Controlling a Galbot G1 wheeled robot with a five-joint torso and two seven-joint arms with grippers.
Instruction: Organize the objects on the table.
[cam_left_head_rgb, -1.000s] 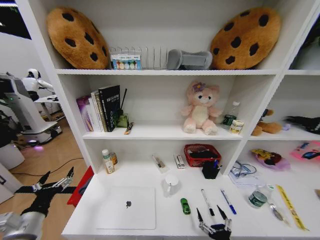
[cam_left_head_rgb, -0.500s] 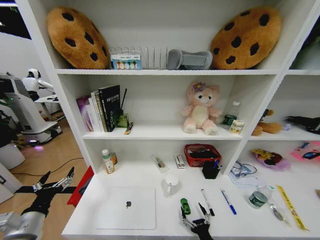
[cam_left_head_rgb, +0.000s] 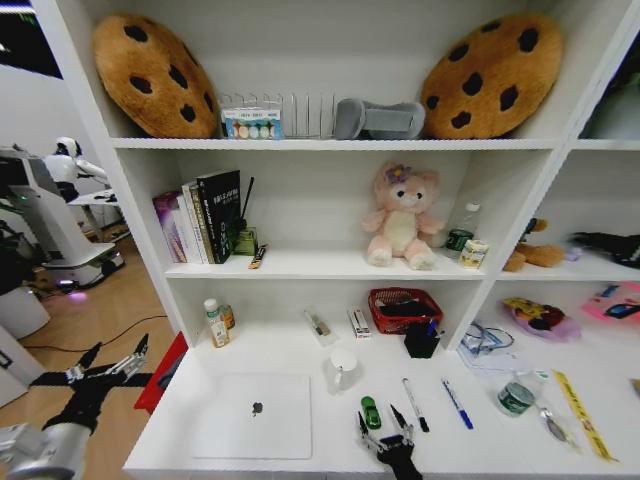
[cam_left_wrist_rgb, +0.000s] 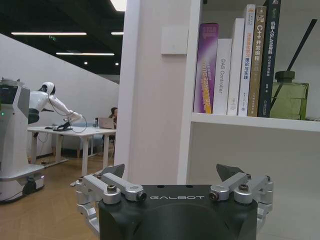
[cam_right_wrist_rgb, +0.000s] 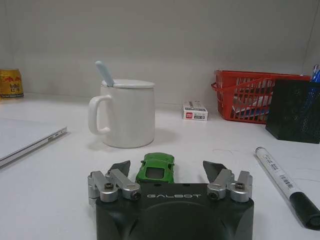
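Note:
A tiny green toy car (cam_left_head_rgb: 371, 412) stands near the front edge of the white table (cam_left_head_rgb: 290, 352). My right gripper (cam_left_head_rgb: 380, 420) is open just in front of it, low over the table. In the right wrist view the car (cam_right_wrist_rgb: 156, 167) sits between the fingertips of that gripper (cam_right_wrist_rgb: 167, 169), apart from both. The silver laptop (cam_left_head_rgb: 253, 415) lies closed to the left. To the right lie a black pen (cam_left_head_rgb: 415, 404) and a blue pen (cam_left_head_rgb: 457, 403). My left gripper (cam_left_head_rgb: 113, 352) hangs open off the table's left end, holding nothing.
A white lidded mug (cam_left_head_rgb: 342, 368) stands just behind the car. Farther back are a red basket (cam_left_head_rgb: 404, 308), a black pen holder (cam_left_head_rgb: 422, 340) and a small box (cam_left_head_rgb: 359, 322). A round tin (cam_left_head_rgb: 516, 398) and a yellow ruler (cam_left_head_rgb: 580, 412) lie at the right.
My right gripper has moved left along the front edge, from in front of the pens to in front of the green car, staying open. The left arm has not moved.

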